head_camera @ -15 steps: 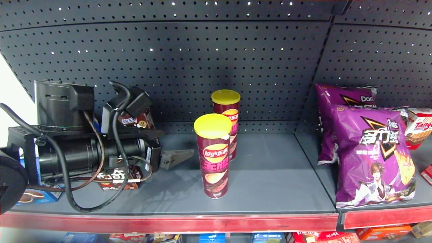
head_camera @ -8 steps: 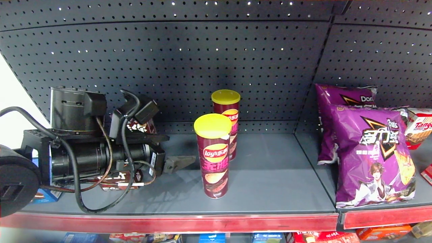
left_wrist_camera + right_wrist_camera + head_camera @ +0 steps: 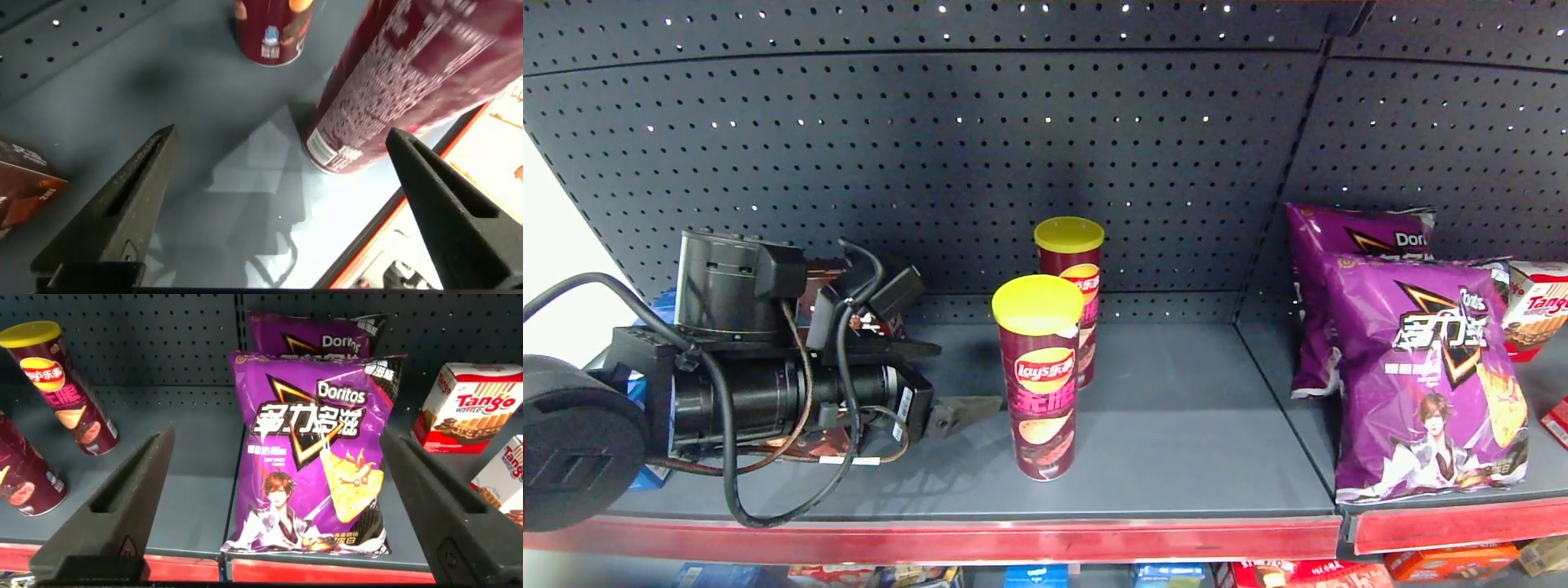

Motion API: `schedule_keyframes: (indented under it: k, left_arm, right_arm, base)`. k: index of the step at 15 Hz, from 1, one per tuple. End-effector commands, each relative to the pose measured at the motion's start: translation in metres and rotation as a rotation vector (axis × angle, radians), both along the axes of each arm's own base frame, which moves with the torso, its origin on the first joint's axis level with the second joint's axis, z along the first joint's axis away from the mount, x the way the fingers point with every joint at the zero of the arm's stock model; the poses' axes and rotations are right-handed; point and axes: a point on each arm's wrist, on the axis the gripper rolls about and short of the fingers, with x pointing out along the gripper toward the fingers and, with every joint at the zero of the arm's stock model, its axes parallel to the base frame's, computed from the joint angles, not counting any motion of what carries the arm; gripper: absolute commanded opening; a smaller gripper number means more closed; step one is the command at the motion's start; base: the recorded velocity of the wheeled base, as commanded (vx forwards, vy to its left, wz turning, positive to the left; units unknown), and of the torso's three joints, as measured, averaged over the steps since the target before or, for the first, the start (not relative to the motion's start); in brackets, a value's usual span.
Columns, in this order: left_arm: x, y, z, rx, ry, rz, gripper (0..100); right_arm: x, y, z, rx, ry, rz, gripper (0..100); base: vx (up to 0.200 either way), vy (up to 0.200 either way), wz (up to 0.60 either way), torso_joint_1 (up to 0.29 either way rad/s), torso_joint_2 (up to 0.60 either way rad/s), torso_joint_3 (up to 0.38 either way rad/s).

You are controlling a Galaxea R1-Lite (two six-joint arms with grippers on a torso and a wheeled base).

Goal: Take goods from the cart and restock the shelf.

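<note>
**Maroon yellow-lidded cardboard chip can (image 3: 1039,384) on grey metal shelf (image 3: 1176,441)**

Stands near the front edge. Left gripper (image 3: 279,139) gapes empty just beside it; right gripper (image 3: 278,437) spread too. I'd back straight out, no clipping that tippy tube. Dark pegboard wall (image 3: 890,163) behind, purple chip bags (image 3: 1421,376) next bay over.
</note>
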Motion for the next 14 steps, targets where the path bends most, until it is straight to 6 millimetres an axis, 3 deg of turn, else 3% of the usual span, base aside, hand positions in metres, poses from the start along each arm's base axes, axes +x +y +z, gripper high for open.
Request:
schedule_keyframes:
  k: [1,14]
  left_arm:
    - [0.001,0.000,-0.004,0.007,0.011,-0.002,100]
    - [0.009,-0.004,-0.017,0.067,0.010,-0.037,100]
  right_arm:
    - [0.000,0.000,0.000,0.000,-0.001,0.000,100]
    - [0.000,0.000,-0.001,-0.002,0.003,0.002,100]
  base:
    - [0.000,0.000,0.00,0.000,0.00,0.000]
    - [0.000,0.000,0.00,0.000,0.00,0.000]
